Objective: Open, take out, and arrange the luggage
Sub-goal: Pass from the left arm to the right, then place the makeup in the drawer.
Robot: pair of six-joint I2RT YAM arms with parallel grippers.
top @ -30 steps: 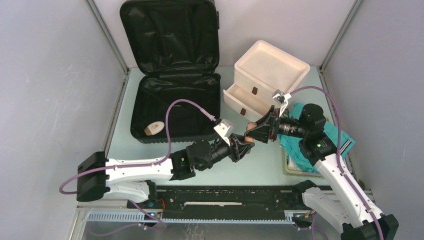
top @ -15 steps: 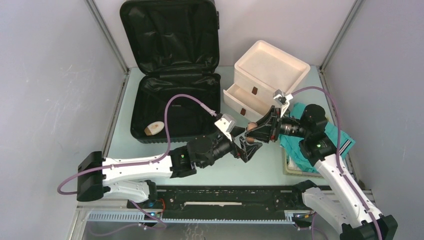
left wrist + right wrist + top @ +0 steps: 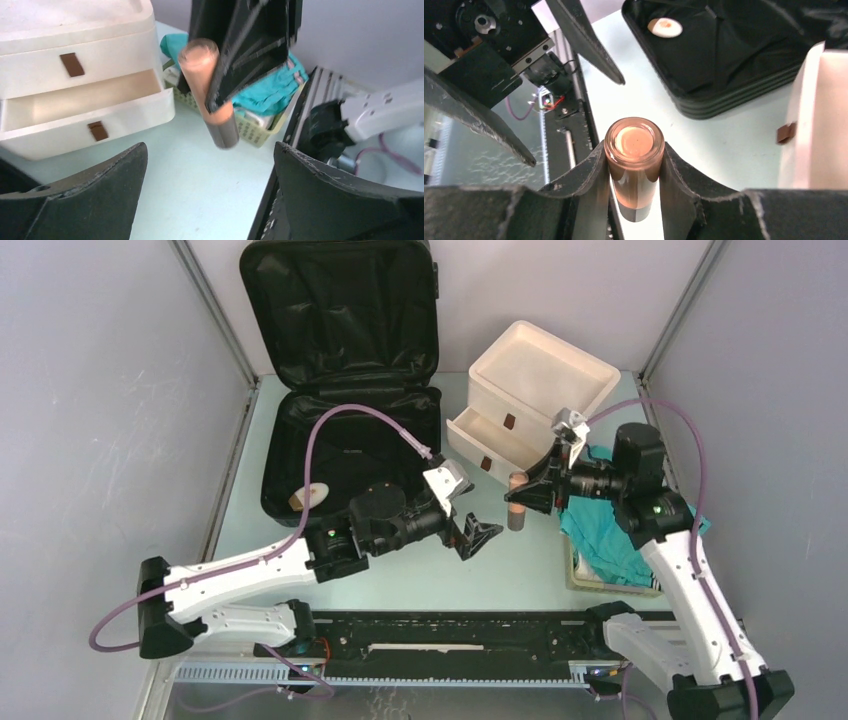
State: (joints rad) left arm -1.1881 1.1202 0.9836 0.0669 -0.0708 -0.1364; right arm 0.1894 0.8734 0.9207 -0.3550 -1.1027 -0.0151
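The luggage (image 3: 350, 445), a black hard-shell suitcase, lies open at the back left with its lid (image 3: 340, 310) propped upright; its lined shell (image 3: 734, 65) also shows in the right wrist view. A small round pale item (image 3: 312, 496) rests inside it. My right gripper (image 3: 530, 495) is shut on a pink bottle with a grey cap (image 3: 516, 502), holding it above the table; the fingers (image 3: 589, 175) clamp the bottle (image 3: 634, 160) near its top. My left gripper (image 3: 478, 537) is open and holds nothing, just left of the bottle (image 3: 207, 90), its jaws (image 3: 210, 146) wide apart.
A white drawer box (image 3: 540, 375) stands at the back right with its lower drawer (image 3: 480, 435) pulled out. A pale slatted basket (image 3: 590, 580) holding teal cloth (image 3: 610, 540) sits at the right edge. The black rail (image 3: 450, 635) runs along the near edge.
My left gripper opened, let go of the pink bottle and drew back to the left. My right gripper closed on the bottle and now holds it alone, slightly farther right.
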